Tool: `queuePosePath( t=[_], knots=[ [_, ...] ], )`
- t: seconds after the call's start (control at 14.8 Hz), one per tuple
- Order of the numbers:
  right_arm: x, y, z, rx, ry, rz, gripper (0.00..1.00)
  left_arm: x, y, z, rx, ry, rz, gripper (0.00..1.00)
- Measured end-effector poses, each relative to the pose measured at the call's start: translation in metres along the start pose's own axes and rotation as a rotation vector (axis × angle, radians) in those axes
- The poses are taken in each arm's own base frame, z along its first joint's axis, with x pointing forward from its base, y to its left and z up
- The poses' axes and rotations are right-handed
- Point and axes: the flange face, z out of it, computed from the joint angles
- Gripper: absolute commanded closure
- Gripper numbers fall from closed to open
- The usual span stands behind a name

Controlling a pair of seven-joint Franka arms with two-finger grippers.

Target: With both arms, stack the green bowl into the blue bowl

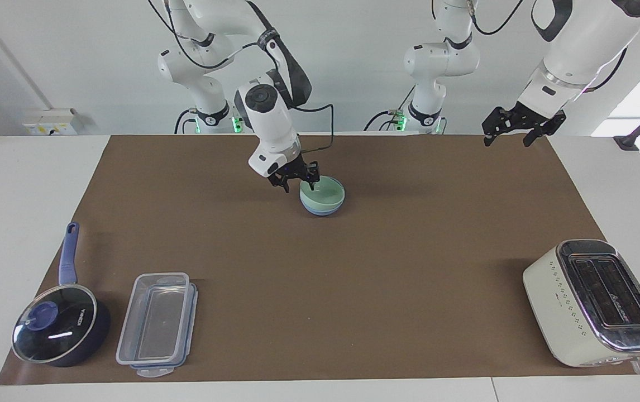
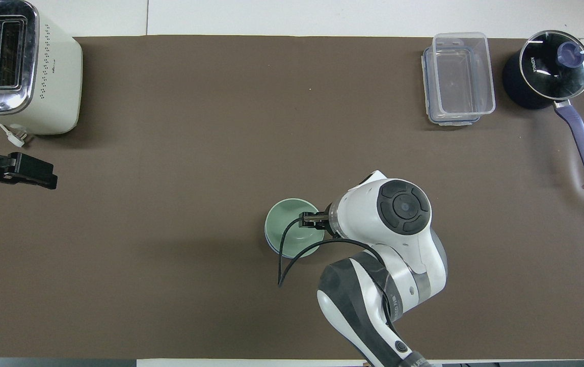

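The green bowl (image 1: 324,193) sits nested in the blue bowl (image 1: 323,210) on the brown mat, near the robots at mid-table. Only the blue bowl's lower wall shows under it, a thin sliver in the overhead view (image 2: 270,245). My right gripper (image 1: 299,180) is open and hovers just above the green bowl's (image 2: 288,227) rim, on the side toward the right arm's end, holding nothing. It shows in the overhead view (image 2: 306,220) over that rim. My left gripper (image 1: 507,137) is open and empty, raised over the mat's corner at the left arm's end, and waits (image 2: 22,171).
A cream toaster (image 1: 593,301) stands far from the robots at the left arm's end. A clear lidded container (image 1: 155,324) and a dark blue saucepan with glass lid (image 1: 57,329) stand far from the robots at the right arm's end.
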Motion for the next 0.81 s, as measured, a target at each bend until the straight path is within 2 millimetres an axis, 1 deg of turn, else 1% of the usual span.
queuePosePath(
  t=[0.07,0.2,0.47,0.81],
  knots=[
    [0.002,0.004,-0.010,0.007,0.011,0.008,0.00,0.000,0.000,0.000,0.000,0.000,0.000,0.00],
    [0.011,0.022,-0.036,0.018,0.025,0.045,0.00,0.000,0.000,0.000,0.000,0.000,0.000,0.00],
    [0.031,0.077,-0.089,-0.013,0.046,0.057,0.00,0.000,0.000,0.000,0.000,0.000,0.000,0.00],
    [0.044,0.143,-0.133,-0.143,0.112,0.082,0.00,0.000,0.000,0.000,0.000,0.000,0.000,0.00]
  ],
)
